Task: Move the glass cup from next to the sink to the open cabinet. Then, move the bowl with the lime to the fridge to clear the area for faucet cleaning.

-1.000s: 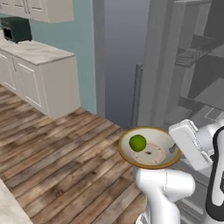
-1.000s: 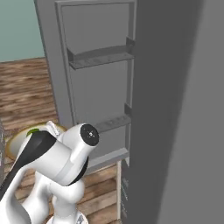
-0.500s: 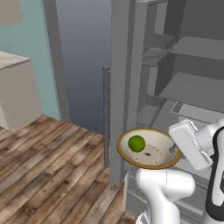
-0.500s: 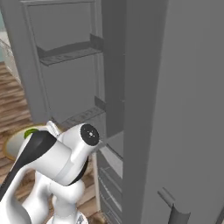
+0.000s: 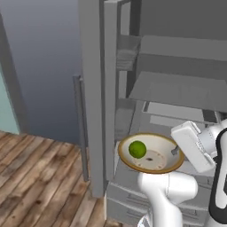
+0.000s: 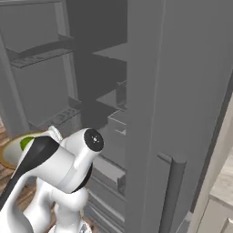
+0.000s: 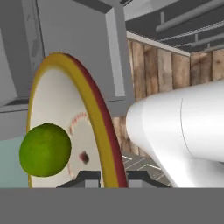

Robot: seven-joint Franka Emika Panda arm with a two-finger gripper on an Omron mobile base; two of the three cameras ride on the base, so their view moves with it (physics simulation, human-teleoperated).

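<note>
The bowl (image 5: 153, 156) sits at the gripper (image 7: 106, 176), its rim between the jaws, with the lime (image 5: 137, 149) in it. Beyond the gripper stands the open fridge (image 5: 177, 84), shelves facing it.

I count one bowl (image 5: 150, 153) in front of the open fridge (image 5: 177, 88). I count one lime (image 5: 137, 149), and it sits inside that bowl. I see one fridge, with one bar handle (image 5: 80, 119) on each of its two open doors.
</note>
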